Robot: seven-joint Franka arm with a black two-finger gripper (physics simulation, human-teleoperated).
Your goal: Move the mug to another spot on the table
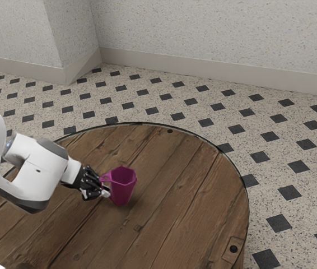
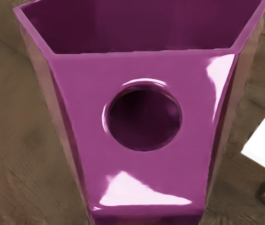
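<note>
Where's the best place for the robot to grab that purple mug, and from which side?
The handle, I'd say: an angular open loop, sticking out from the mug toward the arm. The mug stands upright on the table, so come in level from the exterior view's left, where the claw sits right by it. The wide, angled body looks harder to span.

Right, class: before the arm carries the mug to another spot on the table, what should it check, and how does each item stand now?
1. Gripper at the mug's handle side: ok.
2. Handle squarely facing the hand: ok.
3. Grasp closed on the handle: cannot tell.
4. Mug upright: ok.
5. Mug lifted off the wood: not yet.
6. Bare table toward the exterior view's right for a new spot: ok.
</note>
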